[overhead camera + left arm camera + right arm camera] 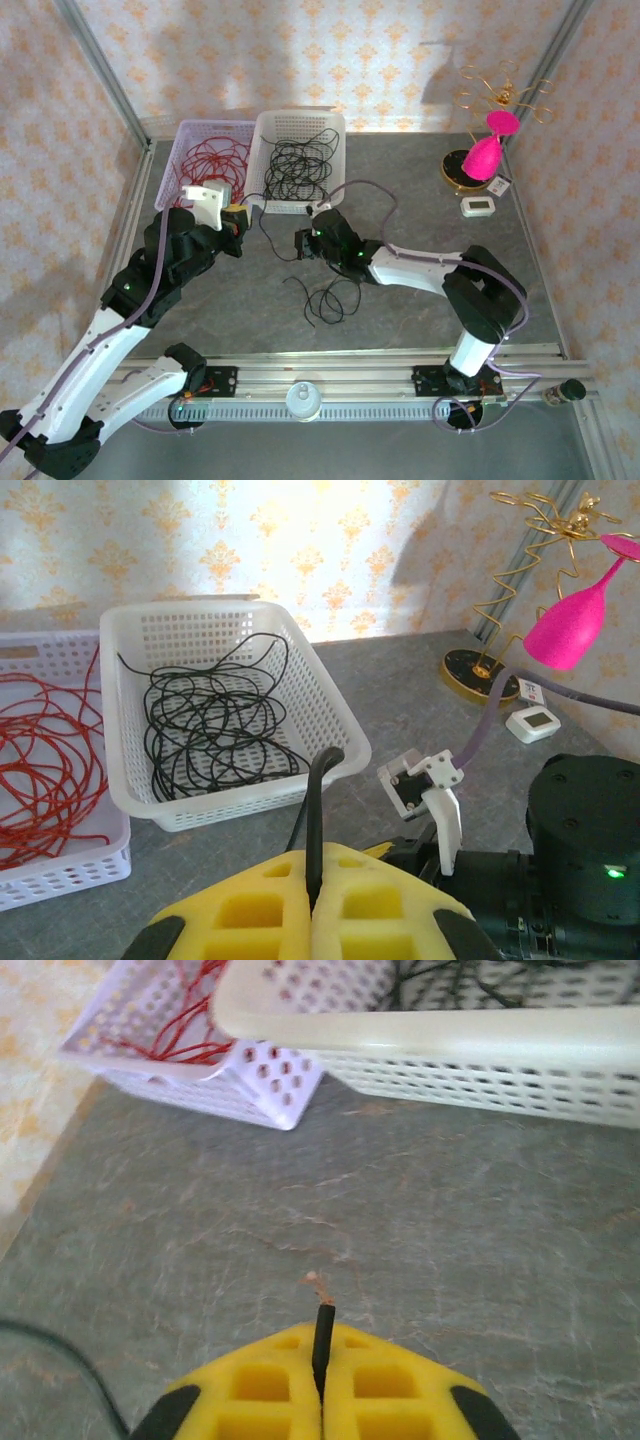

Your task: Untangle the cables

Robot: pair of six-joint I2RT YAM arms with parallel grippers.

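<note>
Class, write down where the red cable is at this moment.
In the top view the red cable lies coiled inside the lilac basket, far left, beside the white basket holding black cable.

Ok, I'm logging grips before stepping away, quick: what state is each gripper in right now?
Left gripper: closed, pinching a black cable.
Right gripper: closed, pinching a black cable end.

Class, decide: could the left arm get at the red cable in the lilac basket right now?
Probably within reach: the open-topped basket sits just beyond the left gripper, with nothing between. But that gripper is shut on a black cable, so it isn't free to grasp the red cable.
</note>
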